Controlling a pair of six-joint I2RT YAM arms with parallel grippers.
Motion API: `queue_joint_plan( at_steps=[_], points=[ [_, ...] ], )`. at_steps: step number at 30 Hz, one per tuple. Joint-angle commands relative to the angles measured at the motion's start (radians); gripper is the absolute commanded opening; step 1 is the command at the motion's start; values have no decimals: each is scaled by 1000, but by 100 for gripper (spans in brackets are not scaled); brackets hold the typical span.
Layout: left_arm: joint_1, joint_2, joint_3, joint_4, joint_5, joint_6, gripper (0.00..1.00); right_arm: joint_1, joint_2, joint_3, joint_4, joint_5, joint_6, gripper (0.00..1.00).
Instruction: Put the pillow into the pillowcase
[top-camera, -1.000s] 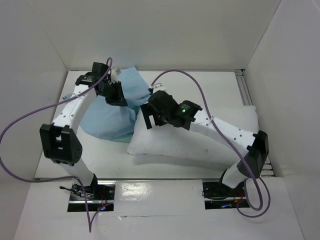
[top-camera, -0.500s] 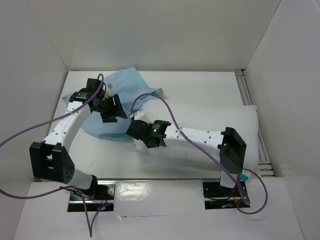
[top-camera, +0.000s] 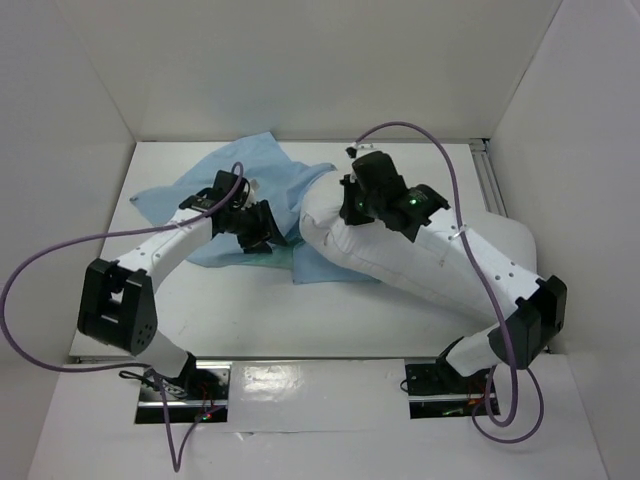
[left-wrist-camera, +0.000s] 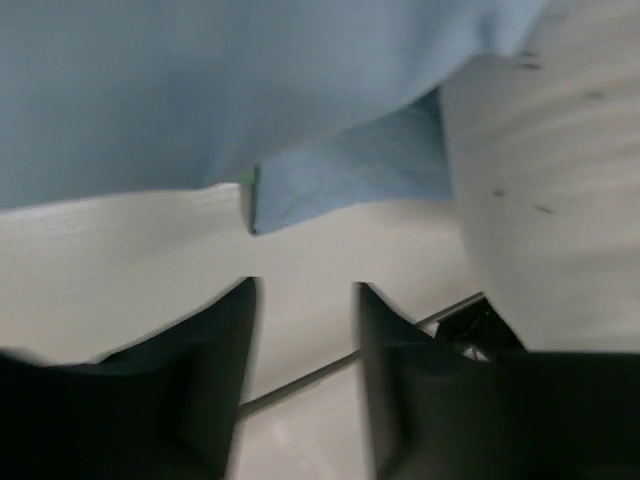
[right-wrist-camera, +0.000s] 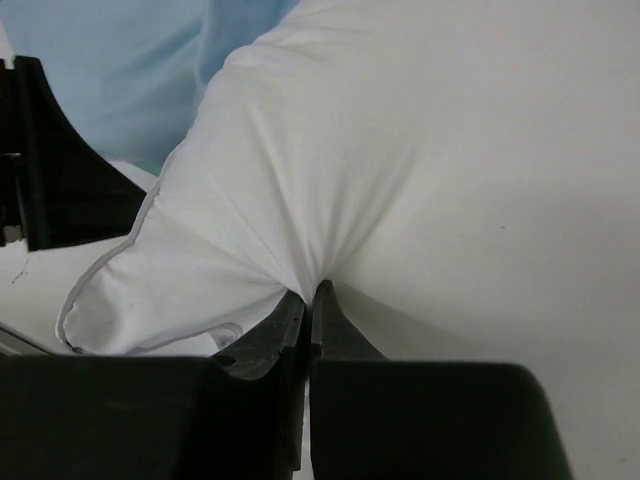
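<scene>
The plump white pillow (top-camera: 400, 260) lies across the right half of the table, its left end lifted. My right gripper (right-wrist-camera: 310, 290) is shut on the pillow (right-wrist-camera: 300, 170), pinching a fold of its fabric near that raised end. The light blue pillowcase (top-camera: 240, 185) lies spread flat at the back left, partly under the pillow's end. My left gripper (top-camera: 262, 228) hovers open over the pillowcase's near edge. In the left wrist view its dark fingers (left-wrist-camera: 225, 340) stand apart with only bare table between them, the pillowcase (left-wrist-camera: 200, 90) just beyond the tips.
White walls enclose the table on three sides. A metal rail (top-camera: 492, 180) runs along the right edge. Purple cables (top-camera: 60, 255) loop from both arms. The arm bases (top-camera: 180, 375) sit at the near edge.
My right gripper closed on the pillow and lifted its left end up and toward the back. My left gripper opened, let go of the pillowcase and moved right; the pillowcase now lies flatter.
</scene>
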Motion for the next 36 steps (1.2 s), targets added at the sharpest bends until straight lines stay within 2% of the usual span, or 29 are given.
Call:
queue_joint_plan(
  at_steps=[1,4,5,6,7,9,10,18,21,23,24,25,28,36],
  points=[
    [-7,72,-9,101,-6,-33,47,-56,-30,-20,61,-200,-41,0],
    [-62,117,-9,129,-9,-22,26,-75,-30,-9,50,-200,-62,0],
    [-75,135,-18,156,-9,-10,26,-88,-30,2,40,-213,-62,0],
    [-87,146,-18,156,-9,-10,27,-104,-30,2,40,-213,-62,0],
    [-111,157,-18,169,-9,1,35,-104,-30,13,40,-223,-73,0],
    [-133,194,-7,169,-42,1,64,-119,-30,22,40,-232,-73,0],
    [-142,208,-7,169,-58,1,72,-133,-30,22,30,-232,-82,0],
    [-206,329,22,199,-182,-31,68,-213,-30,51,21,-263,-82,0],
    [-216,352,13,199,-207,-42,56,-237,-39,51,21,-263,-91,0],
    [-225,352,13,219,-195,-42,41,-250,-39,51,21,-263,-91,0],
    [-225,352,4,228,-195,-42,25,-250,-39,51,21,-263,-91,0],
    [-237,337,4,244,-184,-42,0,-260,-39,51,30,-263,-91,0],
    [-250,297,-19,255,-159,-28,0,-260,-39,51,40,-252,-82,0],
    [-380,-34,-157,137,-86,-57,0,-280,-30,62,87,-241,-44,0]
  ],
)
